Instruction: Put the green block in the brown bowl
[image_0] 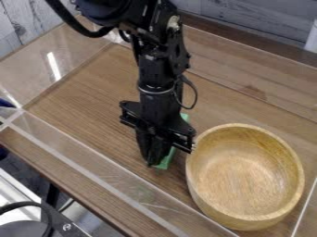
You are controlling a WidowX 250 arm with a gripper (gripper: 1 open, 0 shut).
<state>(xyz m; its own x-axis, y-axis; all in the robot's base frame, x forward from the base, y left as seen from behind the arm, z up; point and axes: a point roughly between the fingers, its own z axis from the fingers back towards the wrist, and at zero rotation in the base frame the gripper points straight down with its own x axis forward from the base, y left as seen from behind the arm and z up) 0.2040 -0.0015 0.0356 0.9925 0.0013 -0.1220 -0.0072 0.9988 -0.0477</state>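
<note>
One block is all I have to move, and my gripper is pointed straight down with its fingers pressed together beside the green block, some green showing to the right of the black tips and behind the gripper. It sits low on the wooden tabletop, near the front edge behind the clear plastic wall, just beside the left rim of the brown bowl. To do this step well, I judge I should first open my fingers and get a pinch that is firm and centred on the bar, then lift straight up until the block clears the thick rim before carrying it sideways over the hollow; dragging low would risk knocking the bowl or twisting the block out of my grip. Releasing near the middle of the hollow should keep it from bouncing out. As for the block, it is bright, plain green, small and narrow, much smaller than the round, light-brown, grained wooden bowl, which holds nothing so far.
</note>
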